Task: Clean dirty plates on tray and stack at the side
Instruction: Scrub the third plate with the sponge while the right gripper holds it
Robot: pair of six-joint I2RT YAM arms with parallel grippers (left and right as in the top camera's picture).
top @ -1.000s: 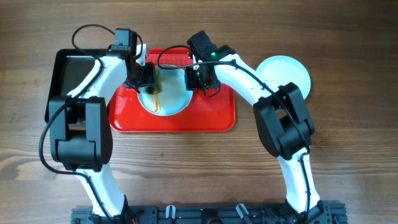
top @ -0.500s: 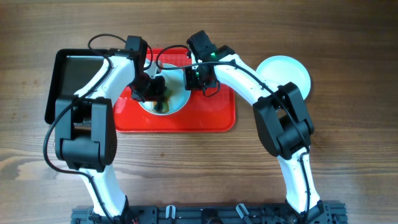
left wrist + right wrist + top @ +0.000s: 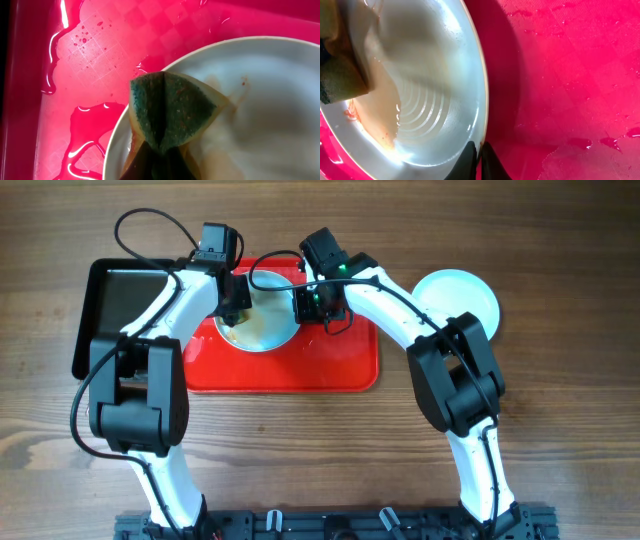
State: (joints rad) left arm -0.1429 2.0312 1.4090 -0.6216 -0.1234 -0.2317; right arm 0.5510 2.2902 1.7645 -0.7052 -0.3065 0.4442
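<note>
A white plate (image 3: 262, 325) rests on the red tray (image 3: 300, 375), its right rim pinched by my right gripper (image 3: 308, 302), which is shut on it. In the right wrist view the dark fingers clamp the plate's edge (image 3: 480, 152), and pale orange smears line the wet plate (image 3: 430, 75). My left gripper (image 3: 232, 298) is shut on a green-and-yellow sponge (image 3: 167, 112) pressed to the plate's left rim (image 3: 260, 100). The sponge (image 3: 335, 65) also shows at the right wrist view's left edge. A clean white plate (image 3: 458, 298) lies on the table to the right of the tray.
A black tray (image 3: 115, 300) sits to the left of the red one. Water pools on the red tray's floor (image 3: 85, 130) beside the plate. Bare wooden table (image 3: 320, 450) lies in front of the tray.
My left gripper swept the sponge down over the plate's middle and back up to its far-left rim. The dark sauce streak has thinned to a pale smear. The right gripper kept its hold.
</note>
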